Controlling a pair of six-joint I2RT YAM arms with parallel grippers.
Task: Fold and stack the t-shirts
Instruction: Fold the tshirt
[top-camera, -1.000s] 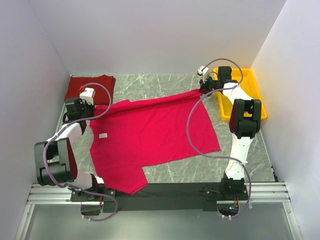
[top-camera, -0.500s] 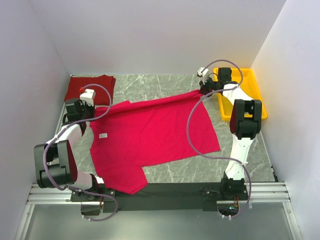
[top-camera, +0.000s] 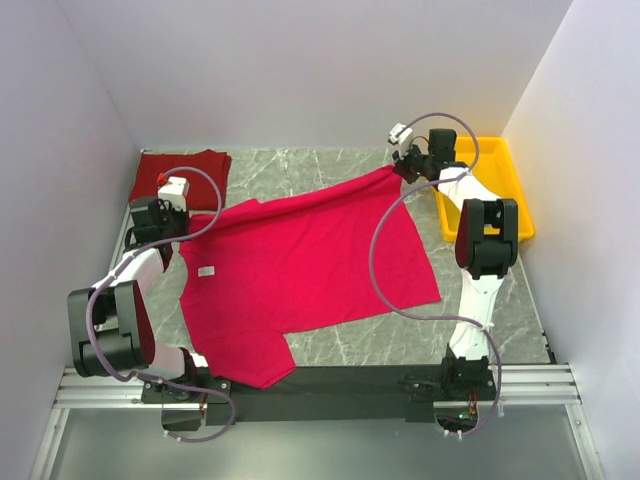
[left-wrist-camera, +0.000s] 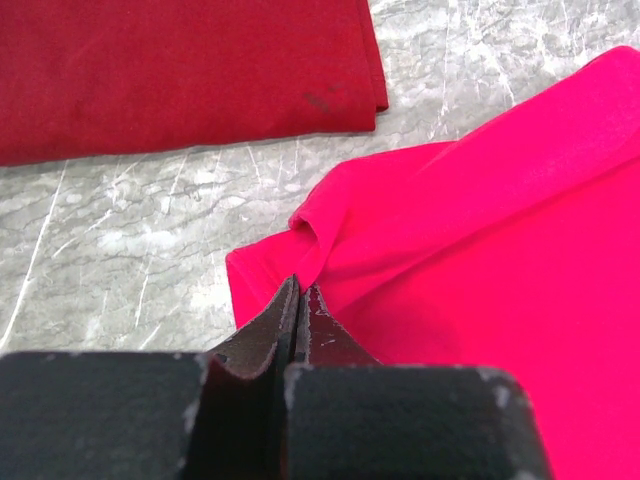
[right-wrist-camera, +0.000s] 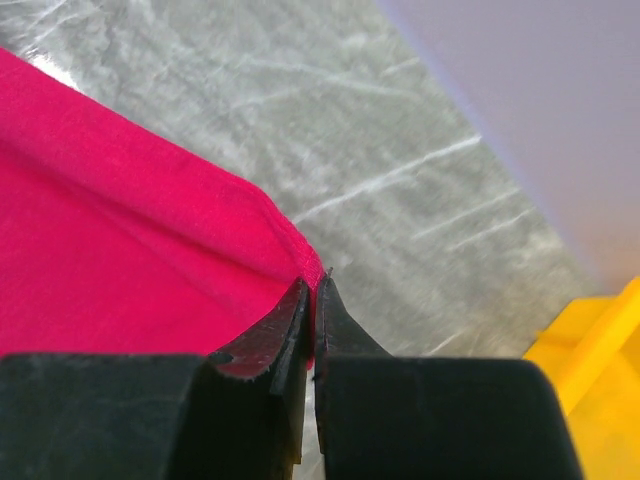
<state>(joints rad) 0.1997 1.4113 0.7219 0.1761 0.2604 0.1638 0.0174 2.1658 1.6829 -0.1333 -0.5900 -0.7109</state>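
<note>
Shows a crimson t-shirt (top-camera: 310, 265) spread mid-table, far edge pulled taut between both arms. Holds one corner in the left gripper (left-wrist-camera: 298, 298), clenched on a thin fold beside the sleeve, and the opposite corner in the right gripper (right-wrist-camera: 311, 292), likewise clamped on cloth near the yellow tray (top-camera: 505, 165). Places the darker red t-shirt (top-camera: 180, 172) folded in the far left corner. Risks losing either shallow pinch under tension, or dragging the cloth askew.

Left wrist view crops the dark red folded cloth shirt (left-wrist-camera: 180, 70) at top and left, and the bright crimson cloth t-shirt (left-wrist-camera: 500, 230) at right. Yellow plastic tray (top-camera: 512, 175) sits partly behind right arm (top-camera: 487, 235). White neck label (top-camera: 206, 271) too small to read.
</note>
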